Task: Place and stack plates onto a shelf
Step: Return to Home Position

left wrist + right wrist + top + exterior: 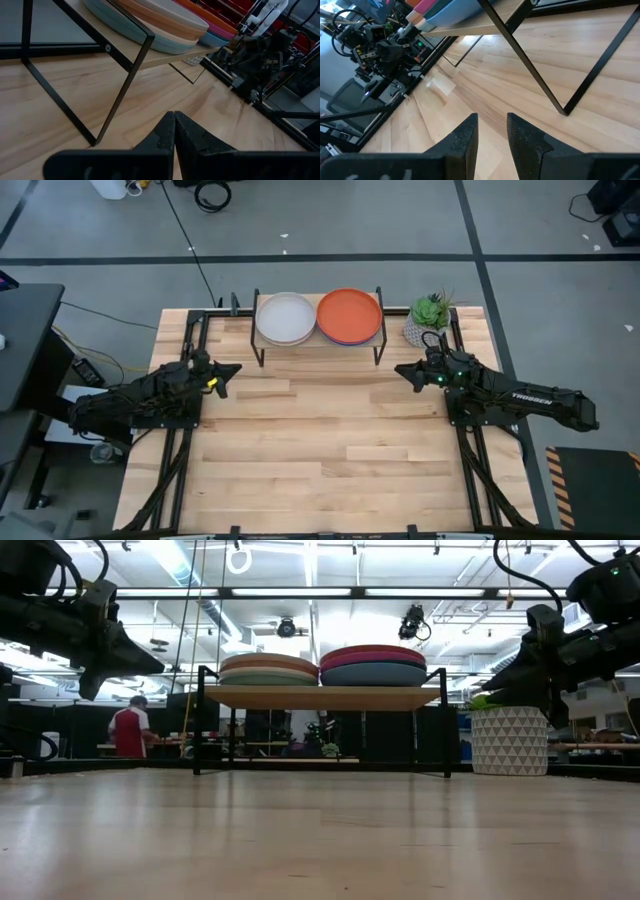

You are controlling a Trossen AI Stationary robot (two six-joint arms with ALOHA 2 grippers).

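Note:
The shelf [320,345] stands at the table's far middle on thin black legs [122,90]. Two stacks of plates rest on its wood top. The left stack [287,318] has a cream-white plate on top, with peach and pale blue plates below [165,30]. The right stack [349,315] has an orange plate on top, with magenta and blue plates below [373,666]. My left gripper [236,369] hovers left of the shelf, shut and empty [174,127]. My right gripper [400,370] hovers right of the shelf, slightly open and empty [492,127].
A potted green plant in a white patterned pot [430,320] stands at the far right beside the shelf, close to my right gripper. The bare wood tabletop [330,450] stretches from the shelf to the near edge. A person [130,730] stands far behind the table.

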